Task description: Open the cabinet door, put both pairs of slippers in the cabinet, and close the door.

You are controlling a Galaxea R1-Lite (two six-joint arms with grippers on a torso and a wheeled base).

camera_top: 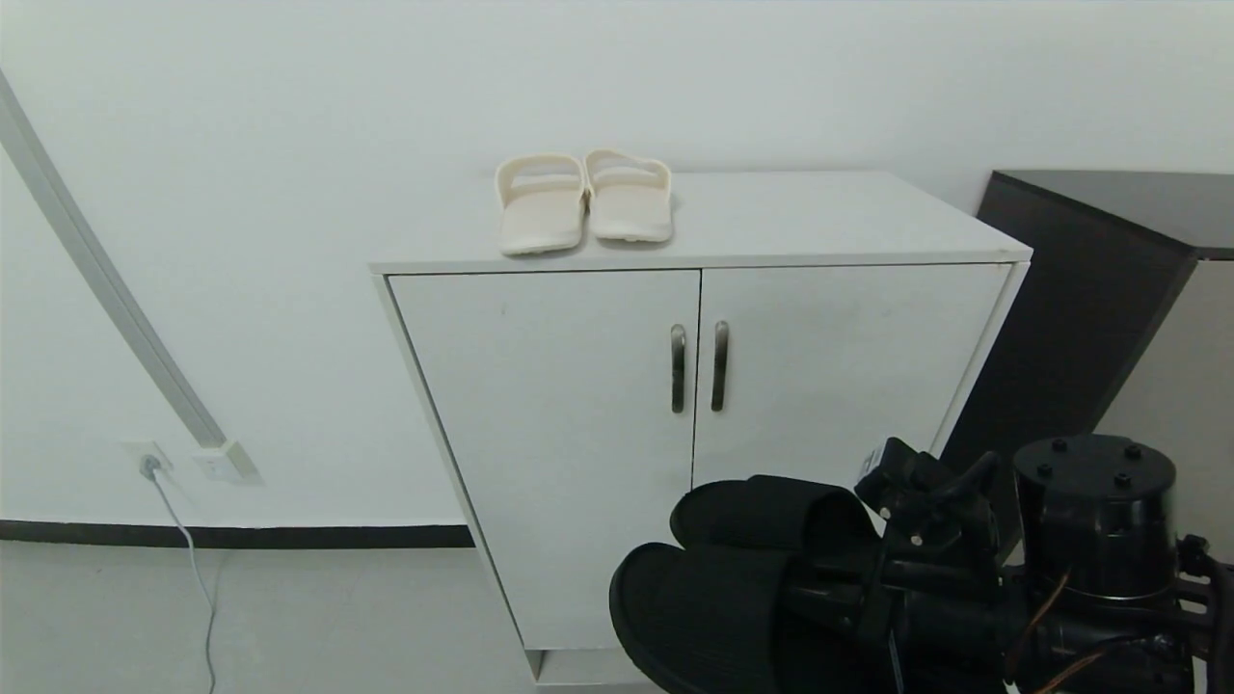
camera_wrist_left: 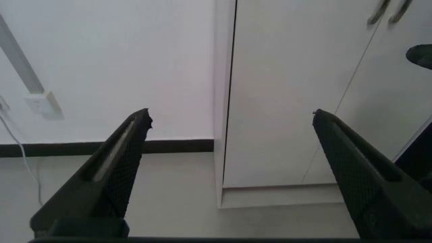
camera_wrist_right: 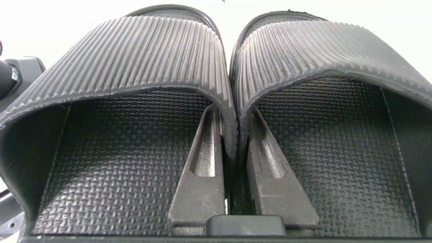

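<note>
Right wrist view: right claw (camera_wrist_right: 233, 118) clamps the black slippers (camera_wrist_right: 155, 61) together; left claw (camera_wrist_left: 231, 116) gapes empty.

Landmark: white cabinet (camera_top: 540, 434). Both doors are shut, barring the interior. The paired handles (camera_top: 678, 368) at the centre seam are open to approach from the front.
Top: cream slippers (camera_top: 582, 200) on the left part, free room over the right part.
Right side: dark unit (camera_top: 1080, 318) close beside.
Left side: open floor, with a power cable (camera_top: 193, 569) by the wall.
Before the lower right door: black slippers (camera_top: 742, 569) clamped in the right gripper (camera_wrist_right: 231, 115).
</note>
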